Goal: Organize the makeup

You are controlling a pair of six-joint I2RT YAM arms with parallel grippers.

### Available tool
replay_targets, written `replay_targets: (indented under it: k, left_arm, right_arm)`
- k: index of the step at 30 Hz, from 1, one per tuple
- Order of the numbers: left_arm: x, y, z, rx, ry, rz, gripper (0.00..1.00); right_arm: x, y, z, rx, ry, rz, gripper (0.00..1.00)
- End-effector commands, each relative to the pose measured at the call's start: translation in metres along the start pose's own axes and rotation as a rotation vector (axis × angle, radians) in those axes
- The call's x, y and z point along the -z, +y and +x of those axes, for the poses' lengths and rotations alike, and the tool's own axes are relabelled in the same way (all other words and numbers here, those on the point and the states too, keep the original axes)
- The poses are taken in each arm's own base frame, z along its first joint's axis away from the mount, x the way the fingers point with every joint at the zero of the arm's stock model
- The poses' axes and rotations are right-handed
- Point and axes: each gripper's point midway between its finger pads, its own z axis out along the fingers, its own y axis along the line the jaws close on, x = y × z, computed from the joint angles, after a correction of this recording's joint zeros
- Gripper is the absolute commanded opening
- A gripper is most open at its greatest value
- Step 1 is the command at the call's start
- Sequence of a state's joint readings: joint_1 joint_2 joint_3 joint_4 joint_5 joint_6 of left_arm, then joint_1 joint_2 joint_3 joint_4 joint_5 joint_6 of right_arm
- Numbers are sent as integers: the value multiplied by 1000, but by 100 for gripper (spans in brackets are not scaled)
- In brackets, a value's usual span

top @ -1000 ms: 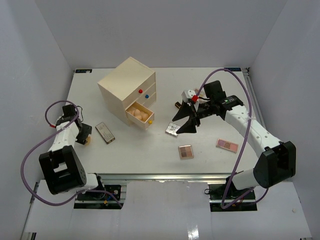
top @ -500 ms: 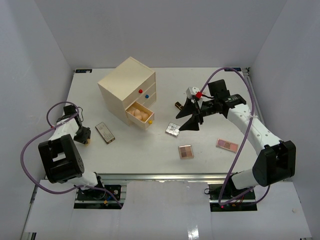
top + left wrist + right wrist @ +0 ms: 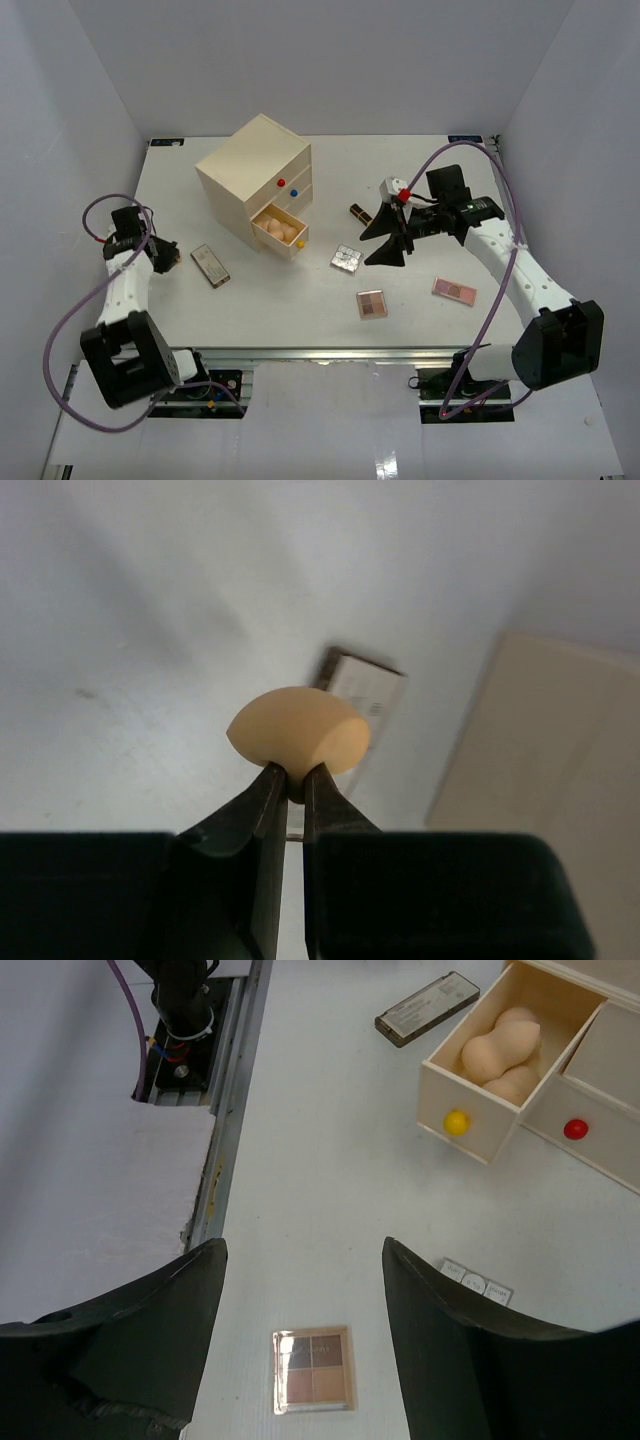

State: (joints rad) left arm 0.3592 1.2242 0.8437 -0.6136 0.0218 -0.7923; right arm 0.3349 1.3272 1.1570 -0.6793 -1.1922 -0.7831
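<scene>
L gripper (image 3: 288, 780): jaws clamped tight on a peach egg-shaped sponge (image 3: 297, 742), at the left side of the white table (image 3: 290, 300), well apart from the cream wooden drawer chest (image 3: 255, 175). A flat pale rectangular palette (image 3: 210, 265) lies btwn sponge and chest.

R gripper (image 3: 303, 1250): jaws spread wide, nothing btwn them, hanging above the table. In its wrist view a square brown four-pan palette (image 3: 312, 1369) lies on the table below, w/ a small silver square palette (image 3: 346, 258) near.

Chest's bottom drawer (image 3: 480, 1130), yellow knob, is pulled out w/ more peach sponges (image 3: 500, 1048) inside. Black-gold lipstick (image 3: 357, 211) lies right of the chest. A flat pink palette (image 3: 454, 290) lies further right, apart.
</scene>
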Motion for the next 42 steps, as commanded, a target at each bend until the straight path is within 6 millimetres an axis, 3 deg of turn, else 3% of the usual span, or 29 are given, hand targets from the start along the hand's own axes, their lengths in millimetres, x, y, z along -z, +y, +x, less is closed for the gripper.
replay_targets:
  k: [1, 3, 5, 8, 13, 19, 20, 21, 25, 34, 39, 42]
  left_arm:
    - [87, -74, 22, -181, -31, 519, 0]
    - [131, -90, 38, -262, -53, 699, 0]
    - [158, -99, 53, -337, -53, 804, 0]
    - [186, -113, 86, -437, 37, 934, 0]
    - [212, -134, 120, -578, 109, 1029, 0]
    - [195, -168, 187, -824, 115, 915, 0]
    - [204, -171, 199, -867, 115, 912, 0]
    - [198, -174, 203, -905, 86, 857, 0]
    - [163, -184, 202, -1062, -36, 615, 0]
    - [125, -197, 192, -1211, -179, 401, 0]
    - [111, -199, 194, -1234, -199, 348, 8]
    - [102, -197, 198, -1256, -186, 323, 19]
  right_arm:
    - [11, -1, 6, 42, -11, 50, 70]
    - [17, -5, 10, 37, -10, 77, 70]
    - [25, -10, 12, 38, -14, 108, 70]
    - [33, -15, 20, 26, -16, 145, 71]
    - [48, -29, 31, -10, -22, 203, 71]
    - [52, -35, 43, -40, -18, 221, 71]
    - [53, -34, 44, -42, -19, 224, 71]
    - [54, -34, 44, -44, -21, 227, 71]
    - [58, -34, 44, -44, -31, 234, 71]
    - [58, -32, 45, -48, -42, 230, 71]
    - [58, -33, 46, -60, -45, 225, 71]
    - [58, -33, 47, -64, -43, 227, 71]
